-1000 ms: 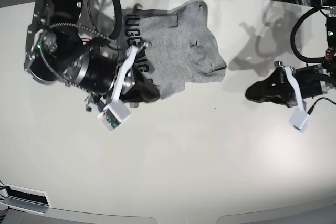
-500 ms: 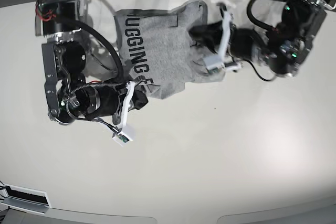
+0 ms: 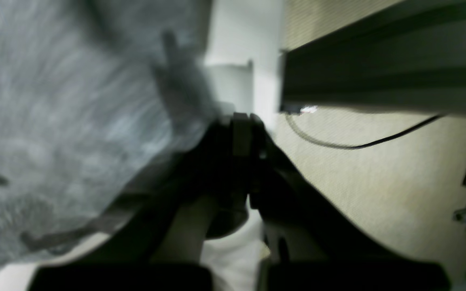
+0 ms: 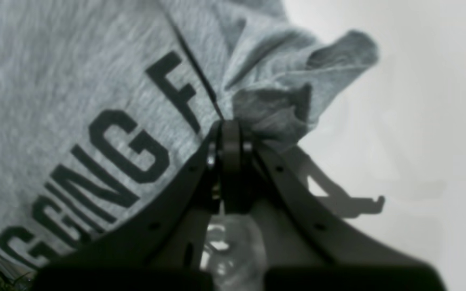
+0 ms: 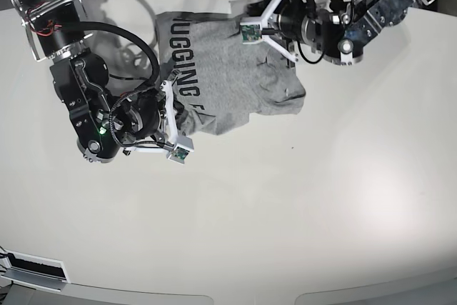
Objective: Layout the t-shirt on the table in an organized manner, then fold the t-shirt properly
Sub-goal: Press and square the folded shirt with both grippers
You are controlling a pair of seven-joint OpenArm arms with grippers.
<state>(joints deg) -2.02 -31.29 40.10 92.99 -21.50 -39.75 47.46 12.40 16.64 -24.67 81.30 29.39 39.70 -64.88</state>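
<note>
T-shirt [image 5: 235, 73] fabric lies crumpled at the far side of the table [image 5: 300, 219], a little left of centre, lettering up on its left part and a bunched lobe at its right.

The main risk, judging from how it lies, is uneven pulling. If the two arms draw apart at different heights or rates, the cloth may twist or drag as a lump rather than spread flat. The far edge sits close to the table's rim, so a pull that way could send fabric over it. A thin pinch could also slip, dropping a corner back into a heap.

The right gripper [image 4: 229, 133], on the left of the base view, has its jaws fully closed on a fold at the shirt's near edge, just past the last letter. The left gripper [image 3: 244, 129], at the shirt's far edge, is also fully closed. Its wrist view is blurred, with grey cloth touching the jaw tips, so it appears to pinch the hem, though that is not certain.
</note>
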